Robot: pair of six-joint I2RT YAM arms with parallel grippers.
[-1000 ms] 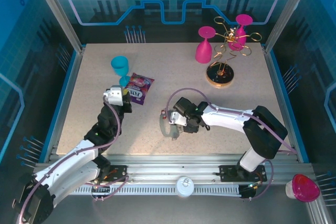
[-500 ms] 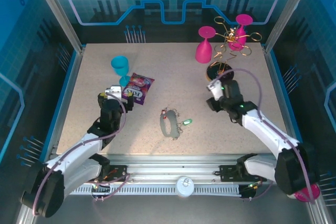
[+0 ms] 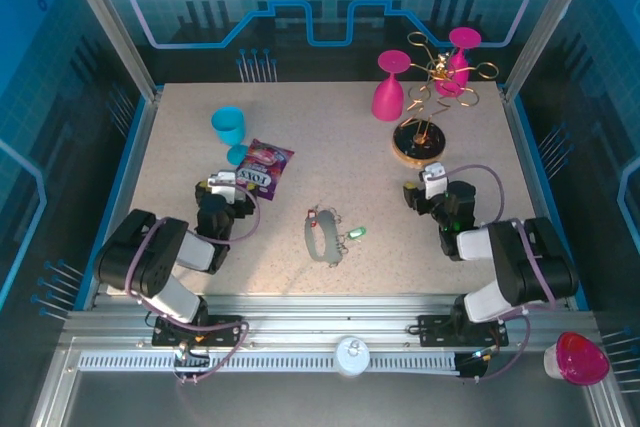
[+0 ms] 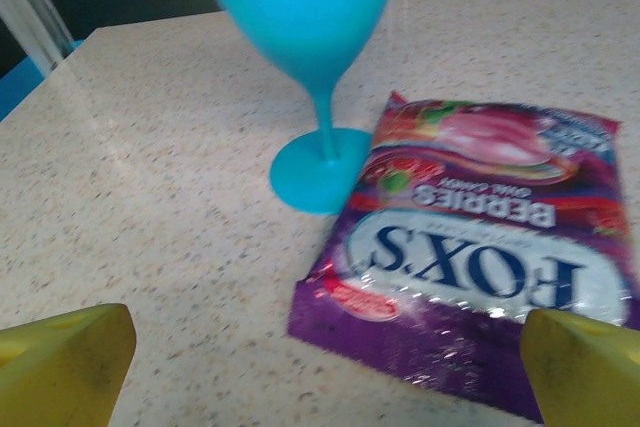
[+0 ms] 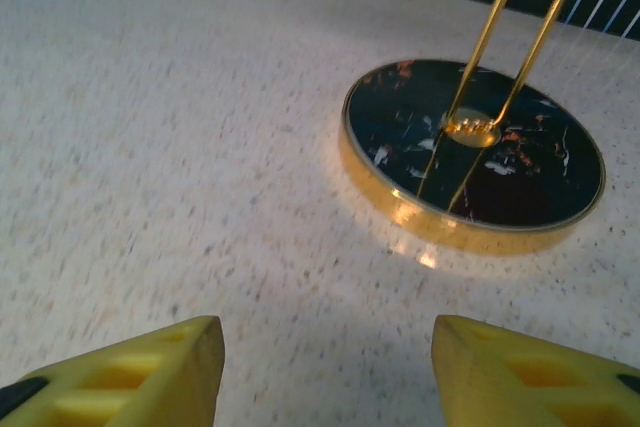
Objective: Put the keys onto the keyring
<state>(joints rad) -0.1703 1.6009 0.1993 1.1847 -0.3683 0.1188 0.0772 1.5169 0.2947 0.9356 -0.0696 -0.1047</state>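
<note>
Centrally, two keys (image 3: 352, 235) by one keyring (image 3: 319, 243)

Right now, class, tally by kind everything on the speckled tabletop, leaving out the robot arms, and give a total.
Stemmed glasses: 3 (blue, pink, pink at the rack)
Keys: 2 (green tag, red tag)
Keyring: 1
Snack packet: 1
Gold wire rack: 1
Total: 8

Speckled beige table (image 3: 330, 137), turquoise goblet (image 4: 312, 37), purple packet (image 4: 470, 247), green-tagged key (image 3: 357, 233)
</note>
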